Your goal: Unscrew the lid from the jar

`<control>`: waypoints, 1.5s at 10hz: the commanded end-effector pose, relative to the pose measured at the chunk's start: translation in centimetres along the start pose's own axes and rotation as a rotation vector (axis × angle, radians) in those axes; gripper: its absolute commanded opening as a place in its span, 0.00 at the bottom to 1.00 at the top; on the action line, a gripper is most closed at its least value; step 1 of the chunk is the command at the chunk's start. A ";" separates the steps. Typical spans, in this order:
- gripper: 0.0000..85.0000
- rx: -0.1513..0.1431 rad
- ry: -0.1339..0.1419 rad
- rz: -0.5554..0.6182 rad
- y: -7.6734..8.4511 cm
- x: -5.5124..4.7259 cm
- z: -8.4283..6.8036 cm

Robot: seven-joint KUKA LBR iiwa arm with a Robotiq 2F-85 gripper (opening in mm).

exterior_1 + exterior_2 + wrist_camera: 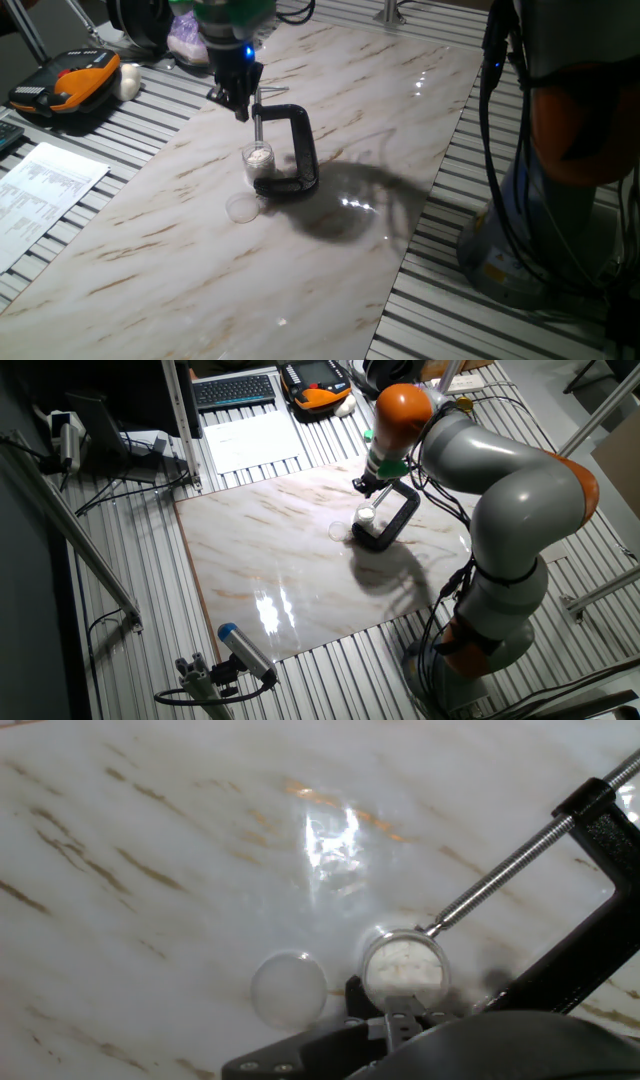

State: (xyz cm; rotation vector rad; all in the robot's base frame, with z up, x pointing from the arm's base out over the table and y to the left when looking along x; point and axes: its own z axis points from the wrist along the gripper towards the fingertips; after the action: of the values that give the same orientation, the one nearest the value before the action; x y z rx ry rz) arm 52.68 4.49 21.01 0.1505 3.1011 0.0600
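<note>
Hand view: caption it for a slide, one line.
Lid lying off on the marble table beside the open jar, which sits in the black C-clamp.

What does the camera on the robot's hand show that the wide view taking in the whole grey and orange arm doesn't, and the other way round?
Only the hand view shows close up the open jar, with whitish contents, and the clamp's threaded screw.

Only the wide view shows the whole arm, the keyboard and the paper sheet.

Both show the marble table, the black clamp and the lid lying off the jar.
</note>
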 end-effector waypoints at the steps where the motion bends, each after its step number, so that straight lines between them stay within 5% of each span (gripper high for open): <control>1: 0.00 0.002 -0.005 -0.008 -0.3 0.0 -0.4; 9: 0.00 0.047 -0.037 -0.037 -2.6 -0.2 -2.1; 15: 0.00 0.041 0.021 -0.035 -2.9 -0.1 -2.4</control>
State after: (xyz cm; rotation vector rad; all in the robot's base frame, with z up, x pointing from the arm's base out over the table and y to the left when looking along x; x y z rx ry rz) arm 52.41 1.54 23.26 0.0963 3.1262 -0.0032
